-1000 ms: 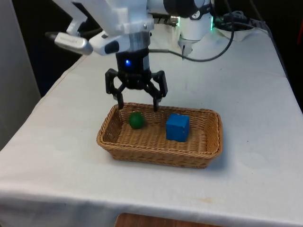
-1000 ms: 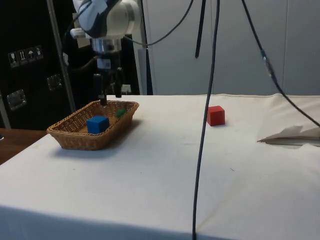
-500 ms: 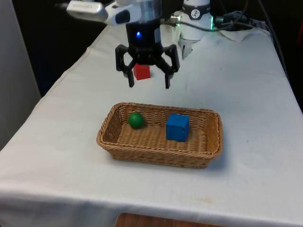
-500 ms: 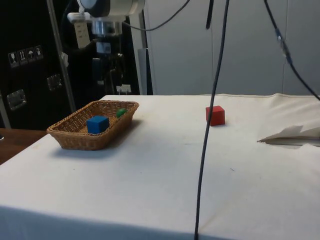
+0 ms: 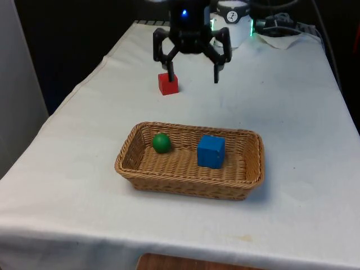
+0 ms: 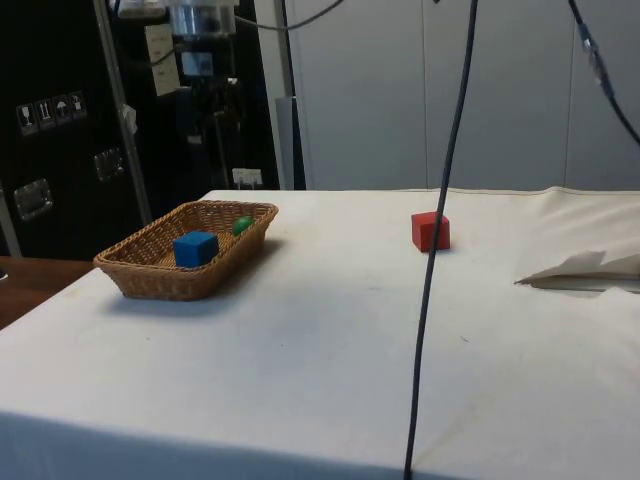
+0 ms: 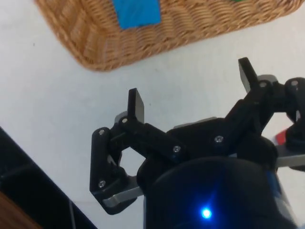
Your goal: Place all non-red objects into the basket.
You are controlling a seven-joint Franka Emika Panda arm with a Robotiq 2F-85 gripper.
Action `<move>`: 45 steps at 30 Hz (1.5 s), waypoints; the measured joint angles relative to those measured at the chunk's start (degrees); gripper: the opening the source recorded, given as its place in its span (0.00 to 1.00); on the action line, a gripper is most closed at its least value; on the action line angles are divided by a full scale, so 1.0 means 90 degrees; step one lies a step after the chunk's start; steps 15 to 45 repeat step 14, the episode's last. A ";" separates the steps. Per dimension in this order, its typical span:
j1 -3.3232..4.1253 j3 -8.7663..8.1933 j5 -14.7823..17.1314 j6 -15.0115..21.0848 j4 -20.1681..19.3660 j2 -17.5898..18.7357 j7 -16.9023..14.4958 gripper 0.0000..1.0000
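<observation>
A wicker basket [image 5: 247, 169] [image 6: 140, 275] [image 7: 95, 45] near the front of the table holds a green ball [image 5: 161, 142] [image 6: 241, 225] and a blue cube [image 5: 211, 151] [image 6: 195, 248] [image 7: 137, 12]. A red cube [image 5: 167, 84] [image 6: 430, 231] rests on the cloth beyond the basket, towards the robot. My gripper [image 5: 192, 72] [image 7: 190, 83] hangs open and empty high above the table, over the basket and just to the front view's right of the red cube. Its fingers [image 7: 136, 104] are spread wide with nothing between them.
A crumpled white cloth or paper [image 6: 590, 268] lies at the far end of the table in the side view. Black cables [image 6: 440, 230] hang down in front of the side camera. Open cloth lies all around the basket.
My gripper has risen from just over the green ball in the basket and moved to the front view's right, staying open. The ball and blue cube lie still in the basket.
</observation>
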 measured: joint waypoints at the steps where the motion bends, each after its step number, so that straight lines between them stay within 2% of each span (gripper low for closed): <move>1: 0.0025 0.0032 -0.0102 -0.0064 0.0000 -0.0076 0.0076 1.00; 5: 0.0064 0.0115 -0.0286 -0.0172 0.0000 -0.0204 0.0210 1.00; 10: 0.0095 0.0159 -0.0331 -0.0185 -0.0095 -0.0312 0.0242 1.00; 45: 0.0095 0.0159 -0.0331 -0.0159 -0.0159 -0.0357 0.0229 1.00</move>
